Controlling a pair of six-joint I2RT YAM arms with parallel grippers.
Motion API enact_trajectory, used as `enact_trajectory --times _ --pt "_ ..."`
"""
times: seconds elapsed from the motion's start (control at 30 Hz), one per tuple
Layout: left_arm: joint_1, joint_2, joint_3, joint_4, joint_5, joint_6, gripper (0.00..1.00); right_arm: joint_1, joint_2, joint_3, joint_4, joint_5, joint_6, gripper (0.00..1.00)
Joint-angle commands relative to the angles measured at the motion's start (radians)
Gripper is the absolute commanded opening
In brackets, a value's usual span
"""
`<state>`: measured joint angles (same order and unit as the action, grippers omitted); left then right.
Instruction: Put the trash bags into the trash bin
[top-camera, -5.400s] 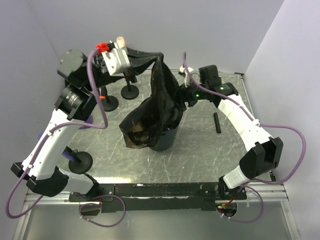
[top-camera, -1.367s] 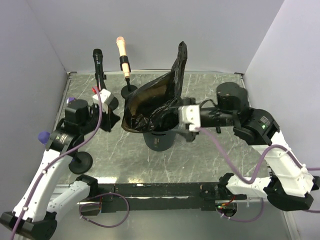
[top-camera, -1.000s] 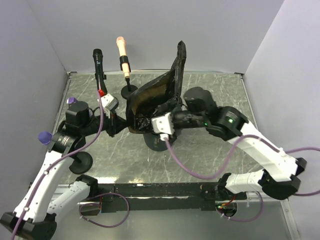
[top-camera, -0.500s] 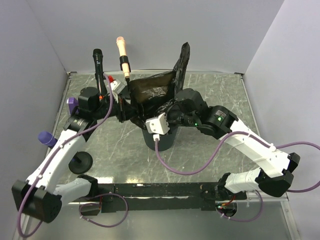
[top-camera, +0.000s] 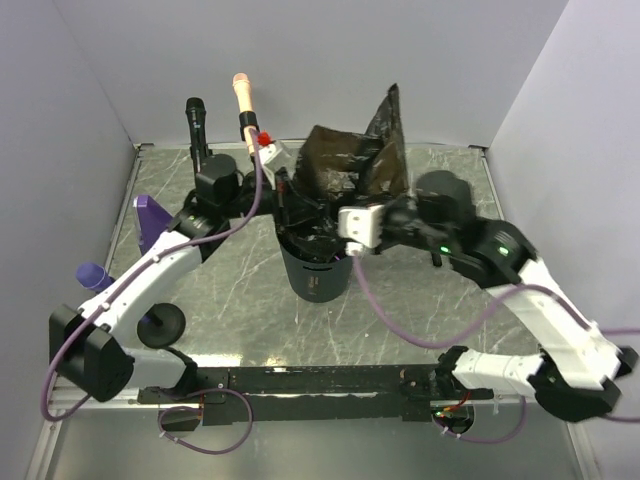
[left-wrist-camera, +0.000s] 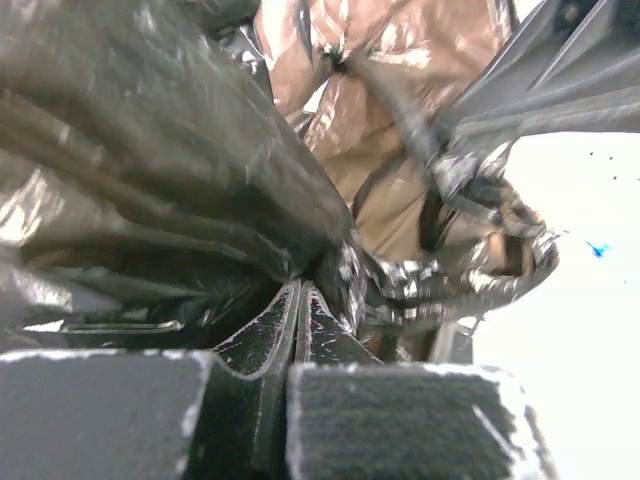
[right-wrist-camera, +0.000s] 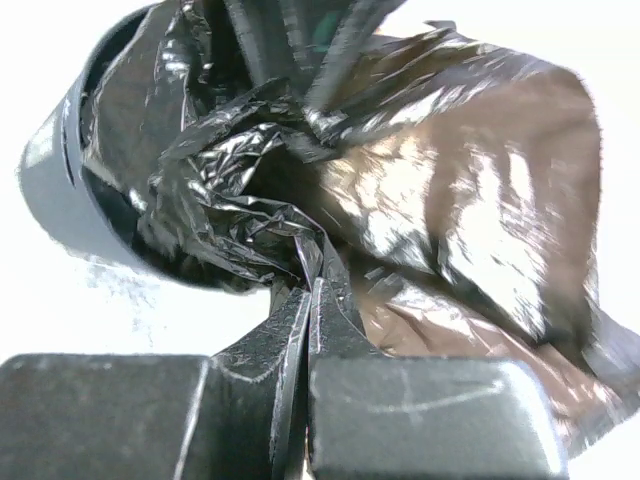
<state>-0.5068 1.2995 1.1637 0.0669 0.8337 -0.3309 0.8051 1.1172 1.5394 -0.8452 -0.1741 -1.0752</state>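
The dark blue-grey trash bin (top-camera: 315, 275) stands mid-table, and its wall also shows in the right wrist view (right-wrist-camera: 55, 190). A black trash bag (top-camera: 345, 165) is draped over its mouth, with one corner sticking up behind. My left gripper (top-camera: 284, 197) is at the bin's left rim, its jaws shut (left-wrist-camera: 298, 288) on bag film (left-wrist-camera: 150, 150). From the right, my right gripper (top-camera: 325, 222) reaches over the bin. It is shut (right-wrist-camera: 312, 285) on a crumpled fold of the bag (right-wrist-camera: 460, 180). The bin's inside is hidden by the bag.
A black microphone (top-camera: 196, 118) and a pink one (top-camera: 242, 95) stand on stands at the back left. A round black base (top-camera: 165, 322) sits at the front left. Two purple objects (top-camera: 152, 215) (top-camera: 90, 273) lie near the left wall.
The right gripper has closed on the bag and risen. The left gripper came down to the bin's left rim. The bag's raised corner shifted right.
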Motion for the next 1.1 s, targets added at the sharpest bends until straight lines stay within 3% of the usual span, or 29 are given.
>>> enact_trajectory --times 0.0,0.23,0.3,0.37,0.57,0.7,0.87,1.07 --pt "-0.039 0.053 0.059 0.093 0.033 -0.02 0.02 -0.023 -0.114 -0.077 0.024 -0.008 0.064 0.0" --pt "0.034 -0.061 0.189 -0.194 -0.027 0.203 0.56 -0.044 -0.114 -0.133 0.077 -0.013 0.138 0.0" --pt "0.088 -0.124 0.217 -0.261 -0.036 0.254 0.64 -0.043 -0.102 -0.139 0.098 -0.002 0.15 0.0" --pt "0.125 -0.184 0.244 -0.362 -0.044 0.318 0.67 -0.044 -0.085 -0.139 0.118 0.013 0.17 0.0" --pt "0.139 -0.321 0.163 -0.671 0.008 0.653 0.6 -0.044 -0.01 -0.079 0.144 0.025 0.245 0.0" --pt "0.12 -0.321 0.039 -0.575 0.045 0.688 0.42 -0.044 0.003 -0.064 0.17 0.004 0.27 0.0" --pt "0.103 -0.221 -0.013 -0.365 0.061 0.622 0.26 -0.043 0.02 -0.041 0.159 -0.004 0.278 0.0" --pt "0.033 -0.089 0.019 -0.332 0.09 0.674 0.19 -0.044 0.041 -0.027 0.189 0.01 0.317 0.0"
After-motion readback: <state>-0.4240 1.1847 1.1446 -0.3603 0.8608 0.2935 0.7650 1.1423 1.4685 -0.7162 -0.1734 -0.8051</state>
